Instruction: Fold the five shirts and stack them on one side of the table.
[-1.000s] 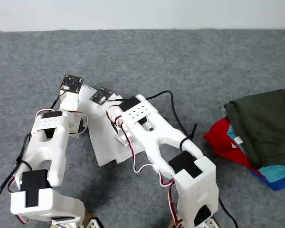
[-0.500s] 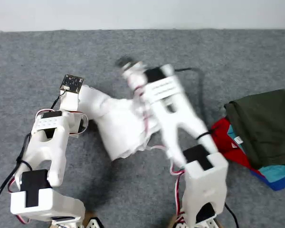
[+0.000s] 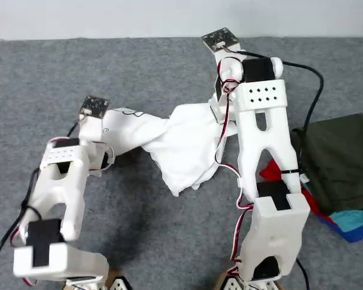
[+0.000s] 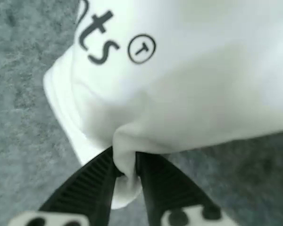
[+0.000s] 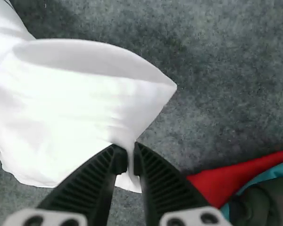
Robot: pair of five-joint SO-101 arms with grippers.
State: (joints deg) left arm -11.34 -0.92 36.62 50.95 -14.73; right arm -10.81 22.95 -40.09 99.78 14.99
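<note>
Right gripper (image 5: 126,162) and left gripper (image 4: 127,165) each pinch 1 edge of the white shirt (image 3: 184,148), which sags between them, near the shirt pile (image 3: 336,160). It looks light and limp, so corners seem the best hold.

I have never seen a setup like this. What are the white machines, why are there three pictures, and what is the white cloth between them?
The white machines are two small robot arms, a left arm and a right arm, side by side at a grey table. One picture looks down from a fixed camera above. The other two come from a camera on each arm's wrist, looking along its gripper, the two-fingered pincer at its end. The left gripper and the right gripper each pinch the white shirt, which stretches between them. At one side lies a pile of shirts, dark green on top, red and blue beneath.
</note>
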